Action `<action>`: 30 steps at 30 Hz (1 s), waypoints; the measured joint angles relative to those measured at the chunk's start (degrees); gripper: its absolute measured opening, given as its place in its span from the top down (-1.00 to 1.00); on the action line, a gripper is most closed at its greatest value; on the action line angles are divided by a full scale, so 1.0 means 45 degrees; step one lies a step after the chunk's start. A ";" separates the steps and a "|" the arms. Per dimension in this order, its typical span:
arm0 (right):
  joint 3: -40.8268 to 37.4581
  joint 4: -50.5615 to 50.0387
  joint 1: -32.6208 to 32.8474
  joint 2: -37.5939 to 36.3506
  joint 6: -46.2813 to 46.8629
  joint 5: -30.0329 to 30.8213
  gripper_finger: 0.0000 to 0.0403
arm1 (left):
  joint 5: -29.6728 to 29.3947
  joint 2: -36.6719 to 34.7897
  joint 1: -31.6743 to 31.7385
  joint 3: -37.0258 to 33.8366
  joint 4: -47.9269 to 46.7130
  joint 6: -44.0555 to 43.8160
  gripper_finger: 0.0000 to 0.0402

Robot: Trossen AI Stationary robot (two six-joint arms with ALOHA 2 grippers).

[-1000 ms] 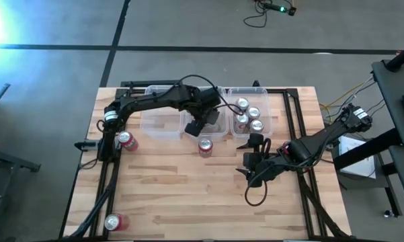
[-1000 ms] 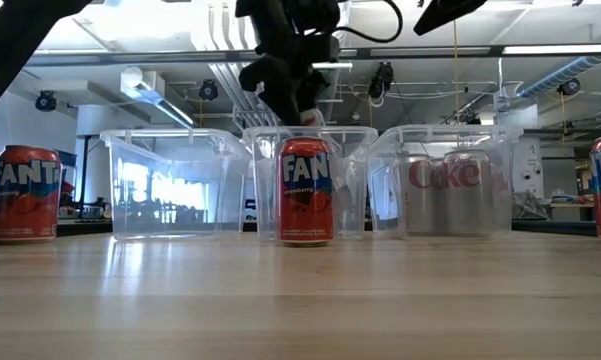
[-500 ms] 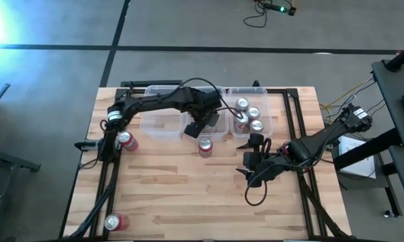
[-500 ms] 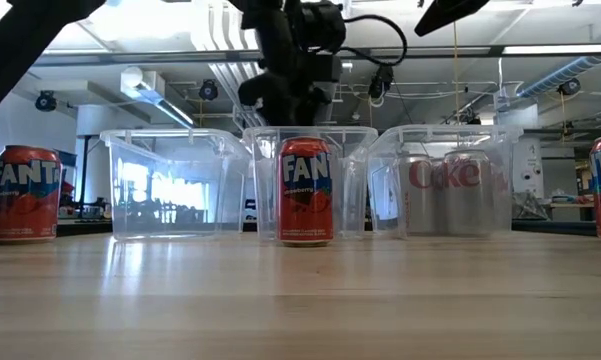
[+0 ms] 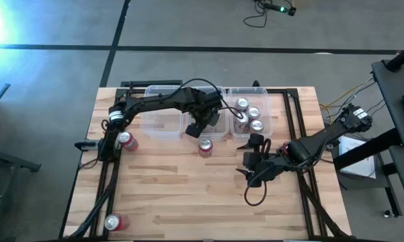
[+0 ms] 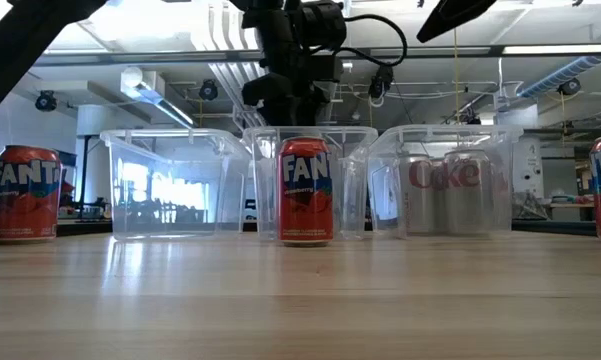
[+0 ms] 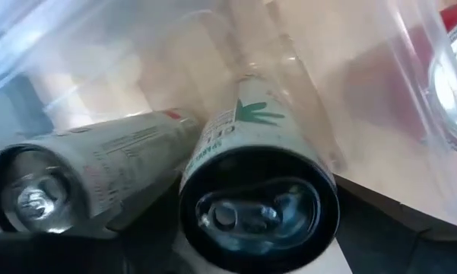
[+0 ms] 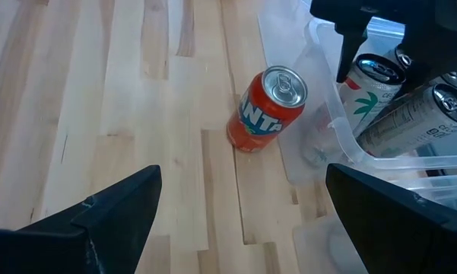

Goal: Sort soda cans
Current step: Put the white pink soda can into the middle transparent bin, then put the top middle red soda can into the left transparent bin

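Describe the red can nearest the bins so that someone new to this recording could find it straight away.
Start at the row of three clear bins along the table's far edge and find the middle one, where the left gripper hangs. Just in front of that bin, on bare wood, stands an upright red Fanta can. Two other red cans sit far off by the table's left edge, another is on the right, and the right bin's cans are silver.

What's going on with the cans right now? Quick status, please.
Left gripper over middle bin, two white cans lying inside. Right gripper open, waiting at table's right. Red Fanta can upright before the bin, unobstructed.
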 joint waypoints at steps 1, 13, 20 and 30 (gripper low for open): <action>-0.0031 0.0001 0.0000 0.0000 0.0005 0.0000 -0.83 | -0.0061 -0.0005 -0.0009 0.0042 0.0015 -0.0001 -0.46; -0.0320 0.0020 0.0001 0.0000 0.0215 -0.0005 -0.83 | -0.0127 -0.0029 -0.0021 0.0934 -0.0304 -0.1028 -0.51; -0.0320 0.0144 0.0000 0.0000 0.0214 0.0030 -0.83 | -0.0117 -0.0029 -0.0053 0.2306 -0.1458 -0.1972 -0.51; -0.0374 0.1076 0.0002 0.0005 0.0175 0.1747 -0.83 | -0.0117 -0.0247 -0.1040 0.5282 -0.4272 -0.4840 -0.44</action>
